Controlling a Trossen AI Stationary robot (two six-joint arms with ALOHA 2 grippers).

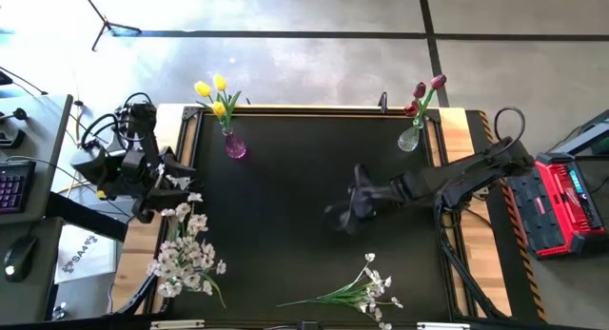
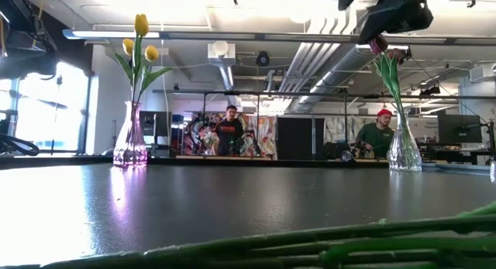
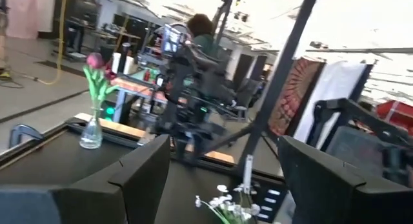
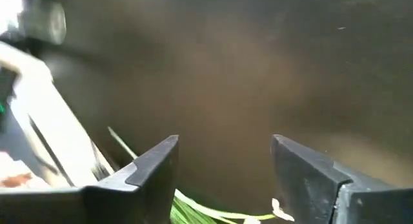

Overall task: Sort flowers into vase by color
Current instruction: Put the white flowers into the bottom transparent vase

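On the dark counter (image 1: 314, 197) the sorting is partly done: yellow tulips (image 1: 215, 90) stand in a purple vase (image 1: 234, 145) at the far left, dark red tulips (image 1: 422, 94) in a clear vase (image 1: 410, 138) at the far right. A white spray (image 1: 357, 290) lies flat near the front edge, right of centre, and a larger white bunch (image 1: 186, 252) sits at the near left, partly over the counter's side. The right pincer (image 1: 350, 208) hangs above the middle of the counter with its fingers (image 4: 155, 161) spread apart and nothing between them, the green stems of the spray showing just beyond. The left pincer (image 3: 226, 179) waits at the left edge by the white bunch, also released and holding nothing. The likely trouble, as I judge it, is a grasp on the thin stems lying flush with the counter: the fingers could scrape the surface or pinch only a leaf, letting the spray slip free on the lift. No third vase for the white flowers is in view. The right pincer is blurred from above, so its height over the counter is hard to tell, and the near stems fill the low view's bottom only as a green smear.
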